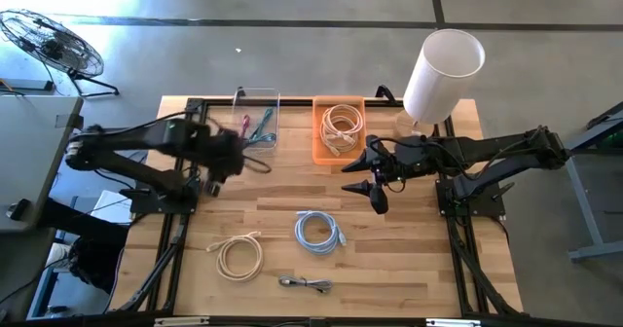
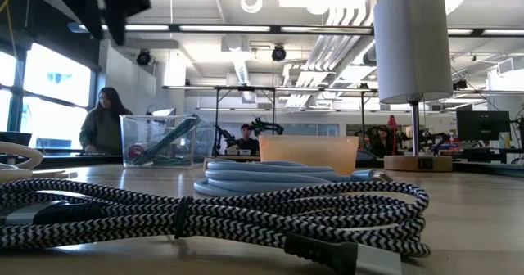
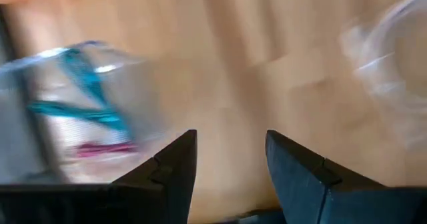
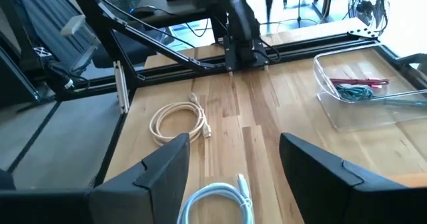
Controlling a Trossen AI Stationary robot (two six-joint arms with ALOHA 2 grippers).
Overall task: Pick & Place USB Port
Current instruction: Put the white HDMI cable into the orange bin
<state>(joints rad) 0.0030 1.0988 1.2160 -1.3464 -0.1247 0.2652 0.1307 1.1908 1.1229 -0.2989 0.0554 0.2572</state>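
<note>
The left gripper (image 1: 232,154) hangs beside the clear bin (image 1: 256,121) at the back of the desk (image 1: 409,259), its fingers spread with nothing between them, as the left wrist view shows; that bin holds teal and pink cables (image 1: 261,130); the right gripper (image 1: 375,183) hovers in front of the orange bin (image 1: 339,127), fingers likewise spread and empty; that bin holds a cream coil (image 1: 340,125).

Three cables lie loose on the desk's front half: a cream cable (image 1: 238,254) to the left, a blue cable (image 1: 318,232) in the middle just in front of the right gripper, and a braided cable (image 1: 306,284) nearest the front edge, black and white in the low view; a white lamp (image 1: 443,74) stands at the back right corner.

Each loose cable looks light and limp; a coil will sag and may unwind when lifted, so a trailing end could drag or catch on a bin rim. The braided sheath should offer good friction; the smooth blue one may slip more. The plugs are the only stiff parts, but small and flat against the wood; I judge the better hold is across the bunched strands of a coil, where several loops can be pinched at once. Which bin suits which cable I cannot tell.
</note>
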